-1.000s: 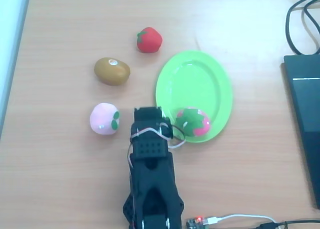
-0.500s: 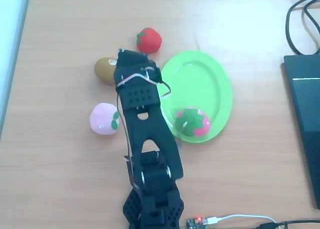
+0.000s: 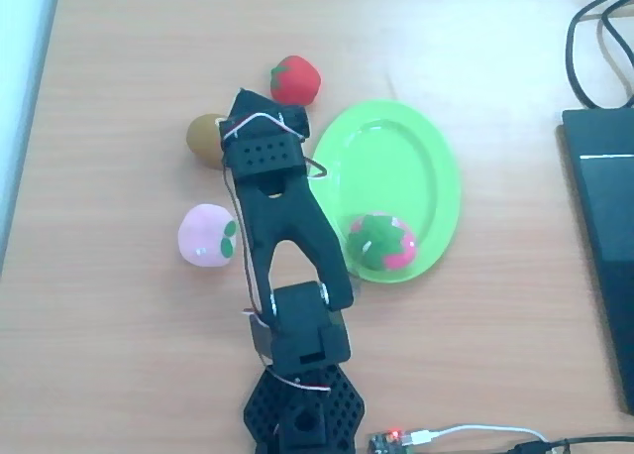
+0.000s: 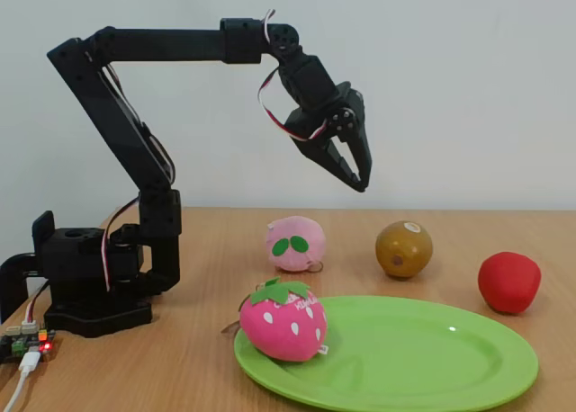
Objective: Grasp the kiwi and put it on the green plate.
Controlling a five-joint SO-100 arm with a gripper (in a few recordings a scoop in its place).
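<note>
Hung with jaws shut, gripper (image 4: 354, 167) high above kiwi (image 4: 404, 249), which lay toward five o'clock, upright.

1. A red strawberry toy (image 3: 295, 78) sits on the wooden tabletop (image 3: 475, 38).
2. A pink round toy with green leaves (image 3: 206, 235) lies well apart from it.
3. A green-and-pink toy fruit (image 3: 381, 243) lies nearby.
4. A dark device (image 3: 600, 236) with black cables (image 3: 594, 38) sits at the overhead view's right edge.

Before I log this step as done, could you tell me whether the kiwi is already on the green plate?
No. In the fixed view the kiwi rests on the table behind the green plate.
</note>
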